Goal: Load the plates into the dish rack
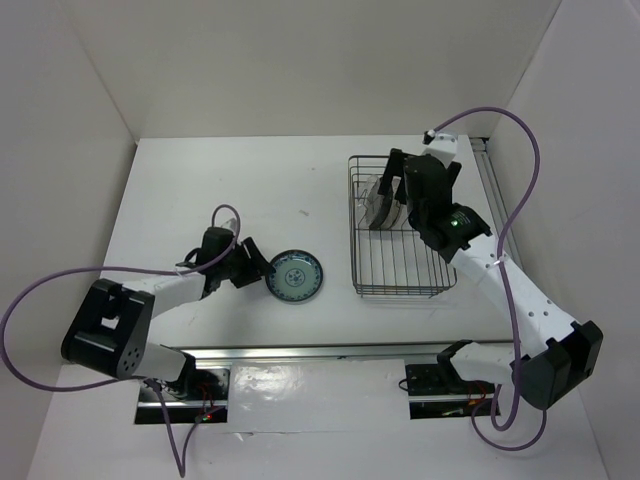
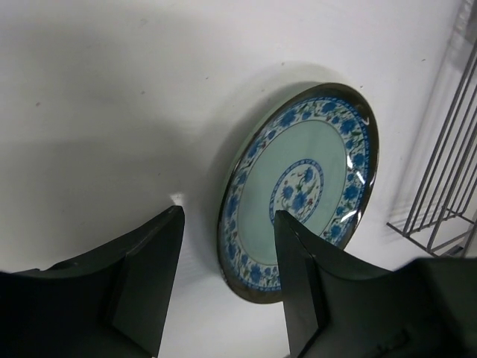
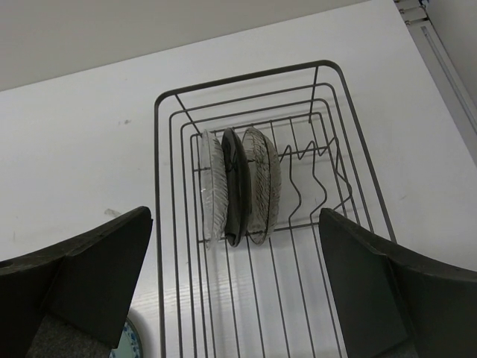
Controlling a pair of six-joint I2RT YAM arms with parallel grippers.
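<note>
The round blue-and-white plate (image 1: 295, 276) lies flat on the white table left of the dish rack (image 1: 400, 268). My left gripper (image 1: 259, 270) is open at the plate's left edge. In the left wrist view the plate (image 2: 302, 186) has its near rim between my fingers, and the gripper (image 2: 229, 224) holds nothing. The clear plate (image 3: 214, 186), black plate (image 3: 237, 186) and beige speckled plate (image 3: 262, 183) stand upright side by side in the rack (image 3: 246, 78). My right gripper (image 3: 235, 224) is open and empty above the rack, also in the top view (image 1: 393, 187).
An aluminium rail (image 1: 490, 190) runs along the table's right edge beside the rack. White walls enclose the back and sides. The rack's corner (image 2: 447, 164) shows right of the patterned plate. Upright tines (image 3: 305, 179) right of the three plates hold nothing.
</note>
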